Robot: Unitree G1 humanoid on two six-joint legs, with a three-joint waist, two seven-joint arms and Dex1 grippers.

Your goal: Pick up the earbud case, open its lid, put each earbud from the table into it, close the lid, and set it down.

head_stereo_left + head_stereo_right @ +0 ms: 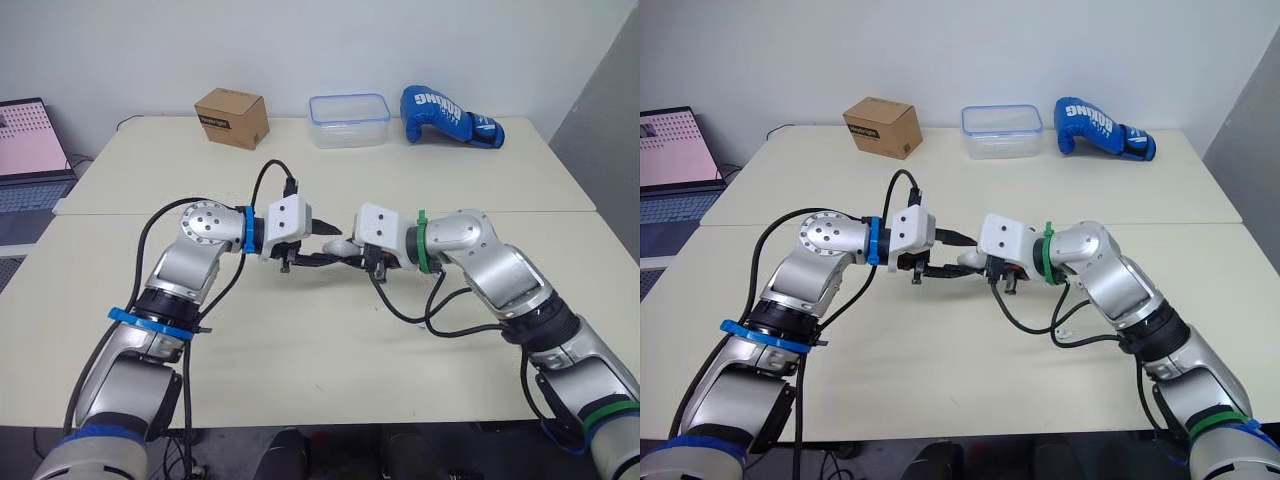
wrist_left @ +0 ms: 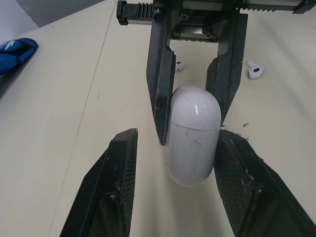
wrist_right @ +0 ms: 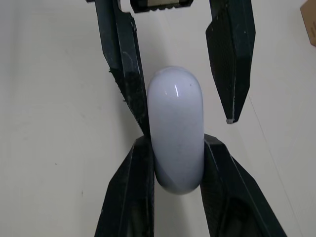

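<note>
- Cream surface (image 1: 300, 340); two earbuds (image 2: 255, 70) lie near the jaws.
- Right jaws pinch the case (image 3: 176, 133); left jaws spread around it.
- Case likely light, hard, slick: hold below the lid seam.

Glossy white earbud case (image 2: 193, 133), white earbuds (image 2: 255, 70), cream table (image 1: 300, 350); far: brown box (image 1: 232, 117), blue-rimmed clear container (image 1: 349, 120), blue glove (image 1: 450, 116) with white lettering.

The earbud case (image 1: 341, 246) sits over the table's (image 1: 300, 370) middle, with the left end effector (image 2: 177, 136) on its left, the right end effector (image 3: 177, 139) on its right, and two earbuds (image 2: 255, 70) on the table further right. Along the far edge stand a box (image 1: 232, 117) at left, a container (image 1: 349, 120) midway and a boxing glove (image 1: 450, 116) at right. A laptop (image 1: 30, 150) lies off the table's left side.
</note>
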